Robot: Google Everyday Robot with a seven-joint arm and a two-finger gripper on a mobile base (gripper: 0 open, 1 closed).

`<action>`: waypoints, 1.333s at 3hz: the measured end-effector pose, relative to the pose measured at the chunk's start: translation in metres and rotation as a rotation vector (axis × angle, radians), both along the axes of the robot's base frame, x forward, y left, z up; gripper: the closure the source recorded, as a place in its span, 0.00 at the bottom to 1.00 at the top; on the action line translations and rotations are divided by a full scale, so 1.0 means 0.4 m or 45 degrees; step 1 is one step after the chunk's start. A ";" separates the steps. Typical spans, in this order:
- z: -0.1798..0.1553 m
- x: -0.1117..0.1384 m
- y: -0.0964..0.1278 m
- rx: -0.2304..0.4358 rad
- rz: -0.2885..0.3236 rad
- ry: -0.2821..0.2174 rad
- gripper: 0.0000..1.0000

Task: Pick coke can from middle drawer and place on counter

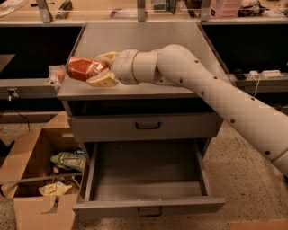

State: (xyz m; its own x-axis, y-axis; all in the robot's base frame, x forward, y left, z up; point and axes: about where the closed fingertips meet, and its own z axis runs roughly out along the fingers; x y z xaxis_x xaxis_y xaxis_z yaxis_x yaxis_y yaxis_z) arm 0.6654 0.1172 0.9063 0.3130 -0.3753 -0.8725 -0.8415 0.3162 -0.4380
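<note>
Can (82, 68) is out of the drawer (144, 173), which stands open. Gripper (97, 68) holds the can sideways, jaws closed on it, over the counter's (135, 36) left front corner. Pick looks done; left: set down, release.

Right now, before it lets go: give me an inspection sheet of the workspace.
Surface: counter, grey; the arm crosses its front part.
Job's things: coke can held sideways over the counter's left edge; cannot tell whether it touches. Middle drawer pulled open, nothing seen inside.
Clutter: cardboard box on the floor left of the cabinet, with a green snack bag in it.
Grippers: gripper at the counter's left front, fingers shut on the coke can.
Cables: cable low on the left; power strip on the right.
Surroundings: tan bench behind, speckled floor.
</note>
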 end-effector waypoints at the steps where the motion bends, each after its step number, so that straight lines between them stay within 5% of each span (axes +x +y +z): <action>1: -0.035 0.088 0.003 -0.028 -0.040 0.130 1.00; 3: -0.118 0.230 -0.013 -0.032 -0.129 0.324 1.00; 4: -0.117 0.236 -0.017 -0.030 -0.136 0.327 0.81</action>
State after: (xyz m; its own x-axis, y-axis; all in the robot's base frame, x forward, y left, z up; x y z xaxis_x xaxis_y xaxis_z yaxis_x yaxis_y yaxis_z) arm 0.7597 0.1106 0.8596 0.0402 -0.4153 -0.9088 -0.8885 0.4012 -0.2227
